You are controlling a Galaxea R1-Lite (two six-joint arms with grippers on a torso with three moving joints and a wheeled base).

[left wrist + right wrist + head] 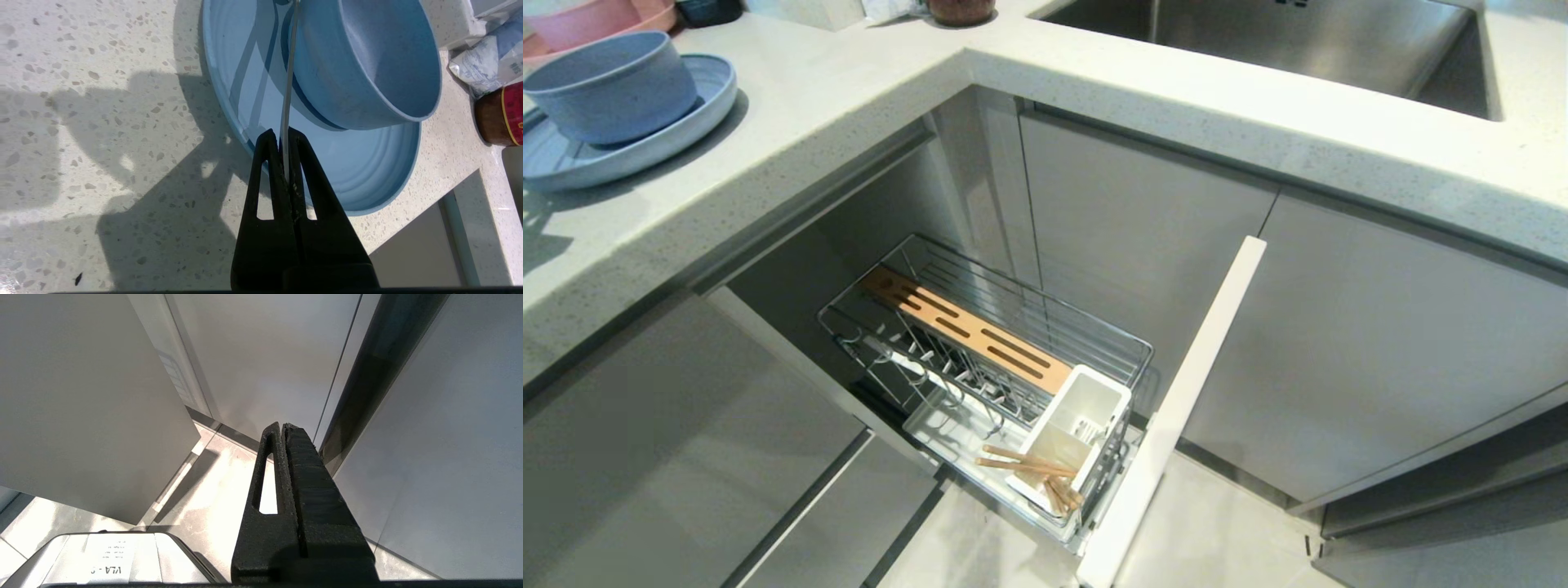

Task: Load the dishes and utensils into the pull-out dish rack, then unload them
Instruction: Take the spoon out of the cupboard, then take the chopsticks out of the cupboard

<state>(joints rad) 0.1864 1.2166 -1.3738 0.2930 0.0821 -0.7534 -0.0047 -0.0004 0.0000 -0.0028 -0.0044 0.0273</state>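
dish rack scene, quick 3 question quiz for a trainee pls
1. True or false: the chopsticks are already in the pull-out dish rack.
2. What does the left gripper hold? A) bowl B) spoon C) nothing
3. Fill in: the bowl sits on the ____.

Key
1. True; they lean in the white caddy.
2. B; the jaws pinch the spoon by its thin metal handle.
3. The plate, on the counter.
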